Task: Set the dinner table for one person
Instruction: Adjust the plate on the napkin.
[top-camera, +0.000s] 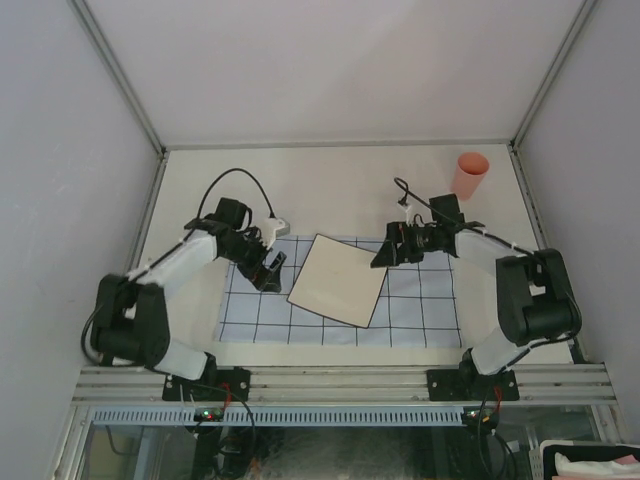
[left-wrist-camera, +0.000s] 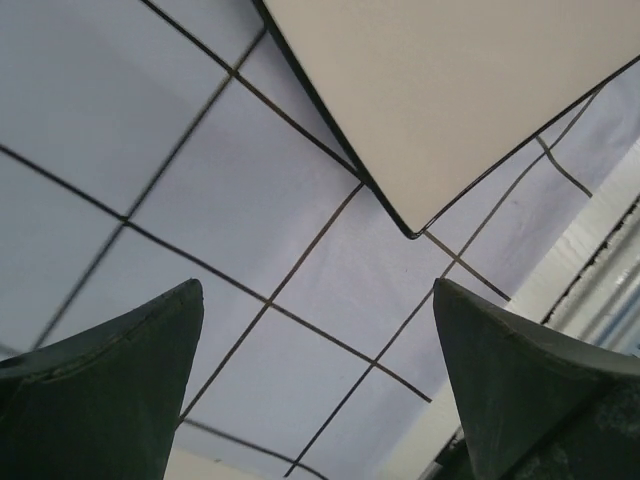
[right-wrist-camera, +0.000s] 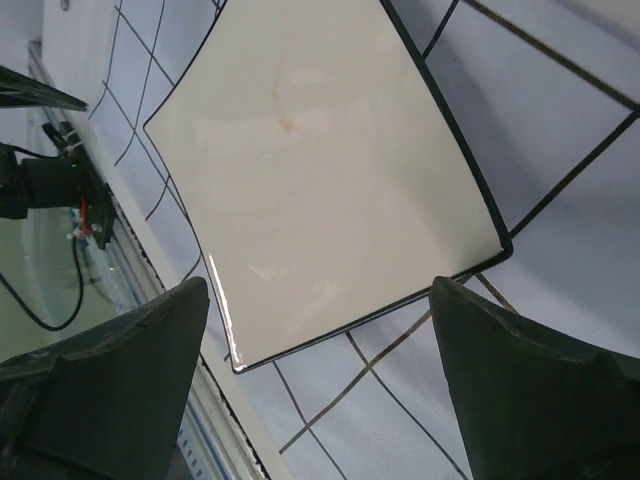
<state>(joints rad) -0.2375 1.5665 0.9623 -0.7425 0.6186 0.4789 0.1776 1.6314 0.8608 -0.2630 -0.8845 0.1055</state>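
A square cream plate (top-camera: 338, 282) with a thin dark rim lies turned like a diamond on a light-blue gridded cloth (top-camera: 420, 310) spread on the off-white dinner table (top-camera: 330, 180). My left gripper (top-camera: 268, 270) hovers open over the cloth just left of the plate. In the left wrist view one plate corner (left-wrist-camera: 450, 90) shows beyond the open left gripper (left-wrist-camera: 315, 290), which has only cloth (left-wrist-camera: 150, 130) under it. My right gripper (top-camera: 388, 250) is open at the plate's right corner. From the right wrist the plate (right-wrist-camera: 320, 170) fills the view ahead of the open right gripper (right-wrist-camera: 320, 285).
A pink cup (top-camera: 470, 176) stands upright at the table's far right, behind the right arm. Grey metal rails (top-camera: 340, 144) and pale walls close in the table at the back and both sides.
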